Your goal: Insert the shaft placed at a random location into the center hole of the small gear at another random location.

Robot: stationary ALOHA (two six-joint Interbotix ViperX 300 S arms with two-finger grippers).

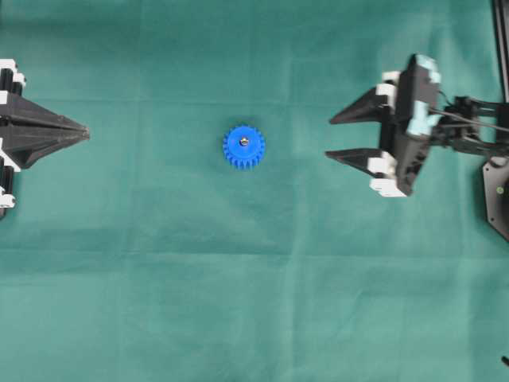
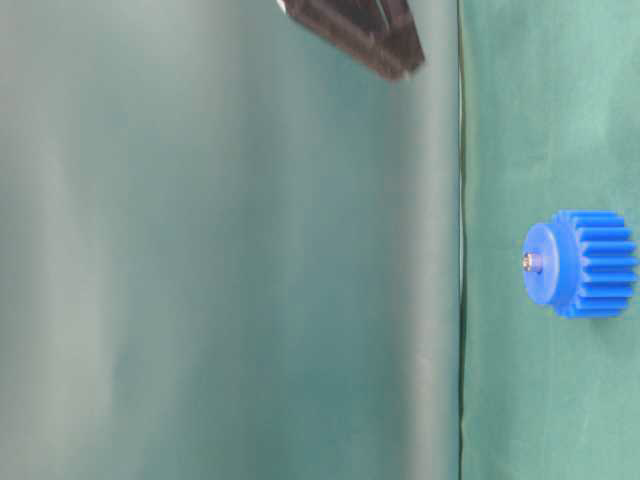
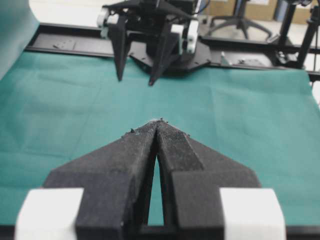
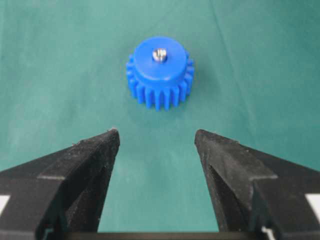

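The small gear (image 1: 243,148), bright blue and toothed, lies flat on the green cloth near the middle. The shaft (image 1: 244,142) stands as a shiny silver pin in its center hole, its tip poking above the hub (image 4: 159,54); the hole itself is filled and hidden. The table-level view shows the gear (image 2: 585,264) with the pin's end (image 2: 531,262) protruding. My right gripper (image 1: 328,137) hangs open to the right of the gear, nothing between its fingertips (image 4: 156,134). At the far left my left gripper (image 1: 86,132) is shut and empty, tips together (image 3: 159,121).
Green cloth (image 1: 238,302) covers the whole table. The right arm's black base and cabling (image 1: 493,167) stand at the right edge. In the left wrist view the other arm (image 3: 150,35) faces me across the cloth, with a black frame rail behind it.
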